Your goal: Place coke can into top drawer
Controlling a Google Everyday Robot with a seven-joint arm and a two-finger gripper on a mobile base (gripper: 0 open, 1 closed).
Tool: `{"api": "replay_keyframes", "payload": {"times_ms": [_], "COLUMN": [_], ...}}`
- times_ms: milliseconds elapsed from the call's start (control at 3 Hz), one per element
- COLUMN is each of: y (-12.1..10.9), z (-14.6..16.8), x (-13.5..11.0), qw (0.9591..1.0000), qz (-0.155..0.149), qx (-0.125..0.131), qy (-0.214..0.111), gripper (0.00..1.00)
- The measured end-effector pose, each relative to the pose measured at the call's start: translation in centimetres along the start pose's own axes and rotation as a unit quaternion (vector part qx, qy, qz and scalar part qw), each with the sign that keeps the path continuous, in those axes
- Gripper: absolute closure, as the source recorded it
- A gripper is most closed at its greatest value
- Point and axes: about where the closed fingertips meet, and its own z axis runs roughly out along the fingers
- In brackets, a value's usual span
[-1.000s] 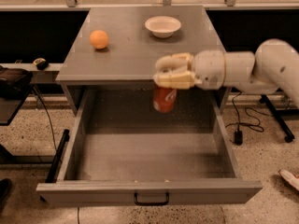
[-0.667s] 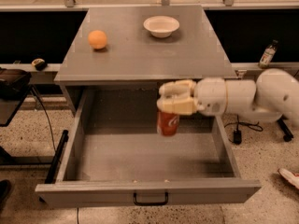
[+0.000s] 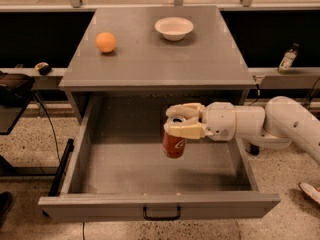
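Note:
The coke can (image 3: pixel 173 144), red with white script and a silver top, hangs upright inside the open top drawer (image 3: pixel 155 205), a little above its floor near the middle. My gripper (image 3: pixel 182 120) comes in from the right on a white arm and is shut on the can's upper part, one finger behind it and one in front. The drawer is pulled fully out, with a small black handle (image 3: pixel 161 215) centred on its front panel.
On the cabinet top (image 3: pixel 200 59) sit an orange ball (image 3: pixel 105 42) at the left and a white bowl (image 3: pixel 173 28) at the back. A small bottle (image 3: pixel 287 58) stands on a ledge at the right. Cables and a black stand are at the left on the floor.
My gripper has carried the can down and forward from the cabinet's front edge into the drawer space. The ball and bowl have not moved.

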Motion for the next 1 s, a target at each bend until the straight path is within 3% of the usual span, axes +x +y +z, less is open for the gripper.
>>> {"api": "replay_keyframes", "payload": {"times_ms": [333,667,1000], "y": [-0.3,-1.1,-1.4], "z": [0.8,3.1,3.2], "x": [3.6,9.4,10.0], "qw": [0.9997,0.9989,0.9985], "qz": [0.018,0.034,0.037], "qx": [0.014,0.032,0.037], "qy": [-0.010,-0.012,-0.014], "gripper": [1.00,1.00,0.82]}}
